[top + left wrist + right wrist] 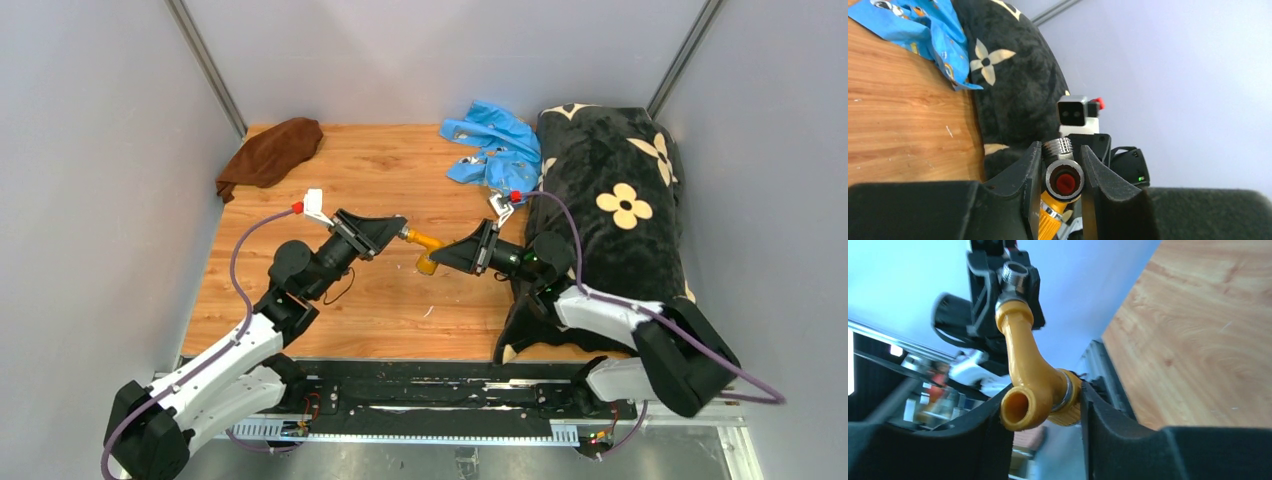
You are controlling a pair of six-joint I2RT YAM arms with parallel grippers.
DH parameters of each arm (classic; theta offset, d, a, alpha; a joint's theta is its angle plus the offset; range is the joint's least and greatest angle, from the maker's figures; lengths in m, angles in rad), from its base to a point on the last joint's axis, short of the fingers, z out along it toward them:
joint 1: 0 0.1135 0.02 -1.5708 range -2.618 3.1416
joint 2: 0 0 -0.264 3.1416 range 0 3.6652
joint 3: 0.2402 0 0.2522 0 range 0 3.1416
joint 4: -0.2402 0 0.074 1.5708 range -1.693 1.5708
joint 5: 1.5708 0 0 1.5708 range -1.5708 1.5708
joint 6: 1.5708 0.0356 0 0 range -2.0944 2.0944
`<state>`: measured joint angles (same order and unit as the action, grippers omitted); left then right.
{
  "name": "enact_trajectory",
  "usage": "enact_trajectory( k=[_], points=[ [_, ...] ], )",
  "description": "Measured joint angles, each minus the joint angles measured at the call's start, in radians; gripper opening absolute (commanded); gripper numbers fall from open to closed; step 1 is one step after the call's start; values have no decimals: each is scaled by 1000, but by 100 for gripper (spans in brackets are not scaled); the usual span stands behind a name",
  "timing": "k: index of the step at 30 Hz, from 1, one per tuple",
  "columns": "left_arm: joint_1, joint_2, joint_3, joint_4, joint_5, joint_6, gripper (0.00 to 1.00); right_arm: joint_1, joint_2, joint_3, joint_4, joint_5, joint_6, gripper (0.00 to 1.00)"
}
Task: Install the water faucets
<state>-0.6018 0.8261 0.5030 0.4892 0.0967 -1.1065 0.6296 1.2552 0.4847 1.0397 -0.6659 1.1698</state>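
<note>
The brass-orange bent spout (425,247) hangs in the air above the middle of the wooden table (380,305), held between both grippers. My left gripper (402,233) is shut on the silver T-shaped fitting (1064,180). The fitting's threaded end (1058,146) points up and its round end shows a red core. The spout (1052,216) joins the fitting from below. My right gripper (441,256) is shut on the spout (1028,367) at its open mouth and ribbed collar. In the right wrist view the fitting (1014,274) sits at the spout's far end, in the left gripper's jaws.
A bright blue plastic bag (493,147) lies at the back right of the table. A black flower-patterned cushion (612,215) fills the right side, under my right arm. A brown cloth (272,150) lies at the back left corner. Grey walls close in on three sides.
</note>
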Motion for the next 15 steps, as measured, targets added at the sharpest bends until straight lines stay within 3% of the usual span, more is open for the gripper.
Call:
enact_trajectory(
  k=[4, 9, 12, 15],
  points=[
    [5, 0, -68, 123, -15, -9, 0, -48, 103, -12, 225, -49, 307, 68],
    [4, 2, -89, 207, -18, -39, 0, -85, 43, -16, 357, -76, 418, 72],
    [4, -5, -87, 195, -26, -53, 0, -114, -27, -42, 299, -88, 383, 73],
    [4, -24, -77, 122, -60, -63, 0, -129, -156, -50, 64, -89, 227, 75]
  ],
)
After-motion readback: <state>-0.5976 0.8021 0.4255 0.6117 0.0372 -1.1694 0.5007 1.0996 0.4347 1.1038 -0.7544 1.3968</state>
